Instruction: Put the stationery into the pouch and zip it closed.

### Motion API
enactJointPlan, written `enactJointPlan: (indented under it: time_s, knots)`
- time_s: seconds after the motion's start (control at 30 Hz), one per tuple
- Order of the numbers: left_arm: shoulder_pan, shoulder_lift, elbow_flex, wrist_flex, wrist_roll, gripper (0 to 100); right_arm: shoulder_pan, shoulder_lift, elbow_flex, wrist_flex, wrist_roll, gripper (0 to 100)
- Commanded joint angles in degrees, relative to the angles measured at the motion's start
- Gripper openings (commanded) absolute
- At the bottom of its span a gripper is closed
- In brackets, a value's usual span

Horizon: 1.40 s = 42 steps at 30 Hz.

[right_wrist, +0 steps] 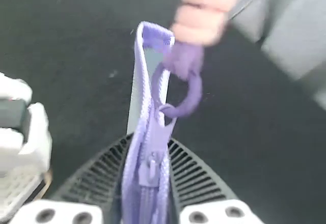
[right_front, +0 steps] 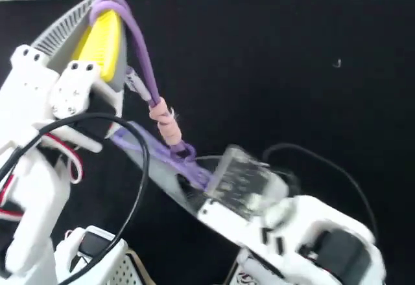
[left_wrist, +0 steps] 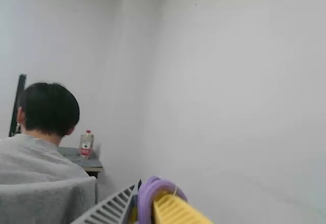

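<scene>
A grey pouch (right_front: 159,168) with a purple zipper (right_front: 149,144) hangs tilted above the black table. My right gripper (right_front: 194,184) is shut on its lower end; in the right wrist view the dark ribbed fingers (right_wrist: 97,178) clamp the zipper edge (right_wrist: 147,183) just below the slider (right_wrist: 153,168). A purple strap (right_front: 139,52) runs up from the zipper pull through a pink charm (right_front: 165,126), also seen close up (right_wrist: 209,10). My left gripper (right_front: 97,6), raised high at the far left, is shut on the strap's loop (left_wrist: 153,188) between its grey and yellow fingers.
The black tabletop (right_front: 292,71) stretches to the far and right side. A black cable (right_front: 139,188) loops off the left arm, and another cable (right_front: 337,175) arcs over the right arm's white body (right_front: 305,233). A white ribbed part (right_front: 110,265) sits at the front edge.
</scene>
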Motion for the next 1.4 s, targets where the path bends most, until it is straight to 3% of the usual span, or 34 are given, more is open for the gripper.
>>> enactJointPlan:
  time_s: [0.0, 0.5, 0.83, 1.1, 1.37]
  knots:
    - [-6.02, -4.75, 2.59, 0.09, -0.53, 3, 6.59, -5.67, -3.74, 0.88, 3.87, 1.1]
    - [-16.57, -14.15, 18.59, -0.53, -6.24, 3, 9.23, -6.37, -15.25, 7.3, 4.13, 1.1]
    - [-30.02, -14.15, 28.26, -15.38, -6.15, 3, 9.32, -6.29, -20.44, 16.79, 5.63, 1.1]
    - [-31.34, -14.15, 28.79, -16.97, -10.64, 3, 15.91, -6.81, -20.44, 17.93, 9.49, 1.1]
    - [-39.96, -13.98, 33.27, -18.73, -11.08, 3, 16.44, -6.46, -22.11, 19.08, 9.05, 1.1]
